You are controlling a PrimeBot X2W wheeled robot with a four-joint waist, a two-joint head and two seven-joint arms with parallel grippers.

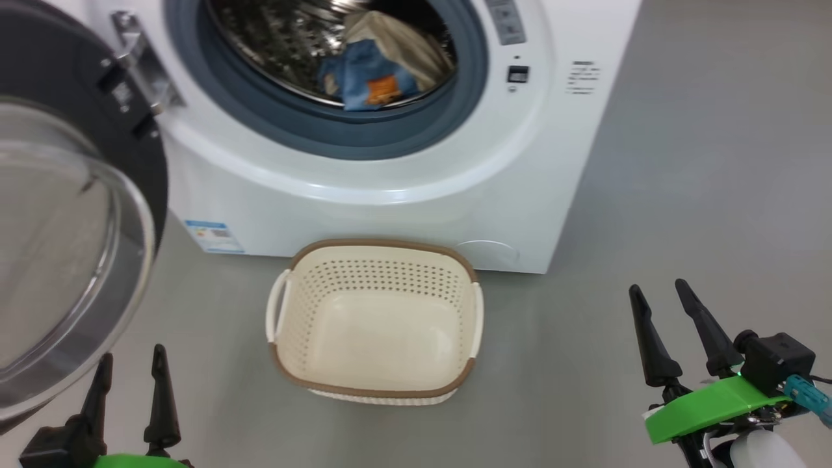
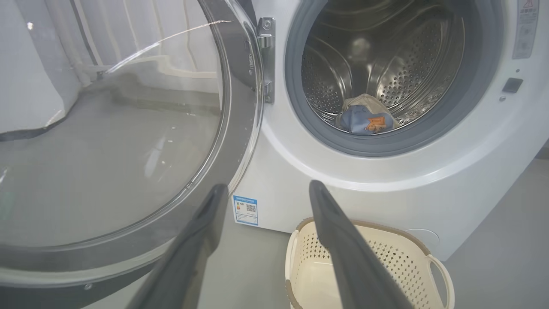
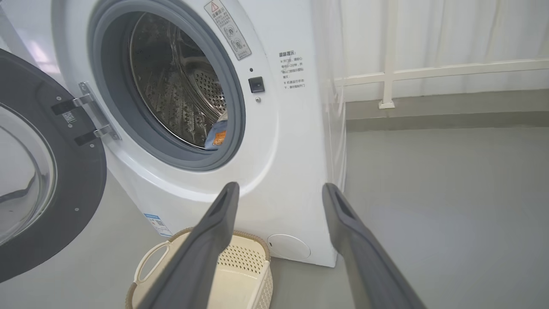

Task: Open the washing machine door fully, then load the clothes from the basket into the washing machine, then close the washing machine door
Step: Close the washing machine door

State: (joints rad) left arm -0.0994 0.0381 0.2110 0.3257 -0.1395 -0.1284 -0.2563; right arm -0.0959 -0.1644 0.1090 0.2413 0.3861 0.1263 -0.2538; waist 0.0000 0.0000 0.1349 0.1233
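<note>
White casing of the washing machine (image 1: 403, 208) fills the top of the head view; its door (image 1: 45, 71) stands swung wide at the upper left, black rim and clear glass bowl turned toward the camera, hinged at the machine's left edge; the clothes (image 1: 374, 78), a blue piece with an orange print lying against a cream one, sit inside the drum at the top centre; the basket (image 1: 383, 247) stands on the grey floor (image 1: 682, 162) just in front of the machine, at the centre of the frame, its bare cream bottom showing. Left pincer (image 1: 132, 352) rises from the lower left corner, fingers upright and spread apart, gripping nothing, just below the door's glass; right pincer (image 1: 657, 285) stands at the lower right, fingers parted and tilted slightly leftward, empty, well apart from the basket; its green wrist bracket (image 1: 708, 403) sits beneath.
</note>
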